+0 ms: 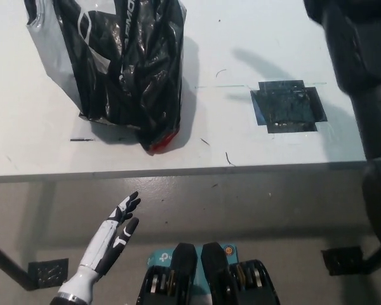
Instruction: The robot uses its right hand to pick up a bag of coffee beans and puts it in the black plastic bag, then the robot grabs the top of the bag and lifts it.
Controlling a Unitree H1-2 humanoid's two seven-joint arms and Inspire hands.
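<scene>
Glossy black crinkled plastic bag (130, 63) with white lettering and a red patch at its lower corner; white flat tabletop (241, 136); dark cross-shaped tape patch (289, 105) right of the bag.
</scene>
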